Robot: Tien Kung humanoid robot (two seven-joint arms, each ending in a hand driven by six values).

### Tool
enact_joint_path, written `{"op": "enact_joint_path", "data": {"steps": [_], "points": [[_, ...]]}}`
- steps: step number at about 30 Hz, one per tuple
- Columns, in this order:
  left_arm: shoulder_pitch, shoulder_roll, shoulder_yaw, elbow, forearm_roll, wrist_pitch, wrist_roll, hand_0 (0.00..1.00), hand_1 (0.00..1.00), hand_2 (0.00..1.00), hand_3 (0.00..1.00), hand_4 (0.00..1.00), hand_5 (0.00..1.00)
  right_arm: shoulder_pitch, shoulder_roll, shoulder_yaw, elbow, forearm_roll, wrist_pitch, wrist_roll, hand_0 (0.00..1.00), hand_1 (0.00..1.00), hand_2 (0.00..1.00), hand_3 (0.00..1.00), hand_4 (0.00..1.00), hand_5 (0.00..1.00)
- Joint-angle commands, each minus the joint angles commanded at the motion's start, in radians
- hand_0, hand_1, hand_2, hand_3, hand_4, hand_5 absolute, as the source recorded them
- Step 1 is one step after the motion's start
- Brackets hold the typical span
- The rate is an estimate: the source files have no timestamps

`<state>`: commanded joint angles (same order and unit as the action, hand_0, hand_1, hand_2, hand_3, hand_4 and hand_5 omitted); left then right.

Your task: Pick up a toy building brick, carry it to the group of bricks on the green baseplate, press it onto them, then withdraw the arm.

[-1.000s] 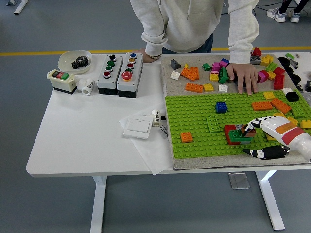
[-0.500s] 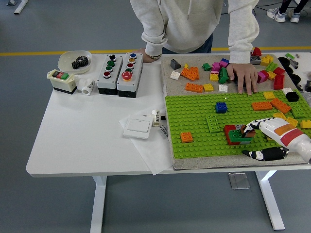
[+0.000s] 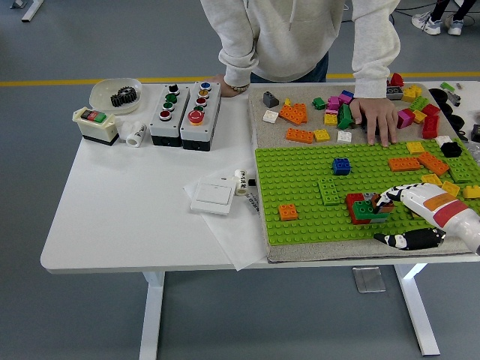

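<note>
The robot's right hand (image 3: 401, 214) reaches in from the right over the green baseplate (image 3: 300, 191), its fingertips (image 3: 381, 199) at the right end of a small group of bricks (image 3: 364, 207), red below and green on top. A brown brick (image 3: 385, 204) shows at the fingertips, touching the group; whether the fingers clasp it or only rest on it cannot be told. The thumb (image 3: 409, 239) lies apart, on the near side. The left arm is out of view.

On the baseplate a blue brick (image 3: 341, 166) stands far of the group, a flat green plate (image 3: 329, 190) just left of it, and an orange brick (image 3: 288, 211) well to the left. More orange and yellow bricks (image 3: 420, 160) sit toward the right edge. Loose bricks (image 3: 319, 120) in many colours lie on the grey mat (image 3: 259, 124) beyond.

A person in a pale grey sweatshirt (image 3: 292, 37) stands at the far side, one hand (image 3: 377, 120) flat on the mat among the loose bricks, the other (image 3: 229, 81) on the white surface (image 3: 120, 210).

To the left are two grey button boxes (image 3: 184, 114), a cream switch box (image 3: 95, 124), a dish holding a black gear (image 3: 116, 94), and a white wall switch (image 3: 212, 196) on paper. A small label near the switch is too small to read.
</note>
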<state>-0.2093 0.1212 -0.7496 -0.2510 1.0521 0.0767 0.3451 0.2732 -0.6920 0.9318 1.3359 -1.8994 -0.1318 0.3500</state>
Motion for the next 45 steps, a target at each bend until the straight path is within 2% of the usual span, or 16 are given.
{"op": "enact_joint_path", "data": {"steps": [37,43,45], "points": [[-0.001,0.001,0.007,0.0,-0.009,-0.002,-0.003,0.755,0.752,0.743,0.601,0.677,0.592,-0.006,-0.006,0.035,0.03,0.008,0.002,0.002,0.644,0.663,0.692,0.576,0.851,0.449],[-0.002,0.001,0.009,0.0,-0.012,-0.001,-0.003,0.755,0.752,0.741,0.602,0.676,0.591,0.0,-0.006,0.042,0.027,0.037,-0.011,0.002,0.644,0.662,0.692,0.576,0.852,0.449],[-0.002,0.001,0.008,0.0,-0.011,-0.002,-0.003,0.755,0.752,0.741,0.602,0.676,0.591,0.018,-0.004,0.034,0.018,0.063,-0.034,0.001,0.644,0.662,0.692,0.576,0.852,0.449]]}}
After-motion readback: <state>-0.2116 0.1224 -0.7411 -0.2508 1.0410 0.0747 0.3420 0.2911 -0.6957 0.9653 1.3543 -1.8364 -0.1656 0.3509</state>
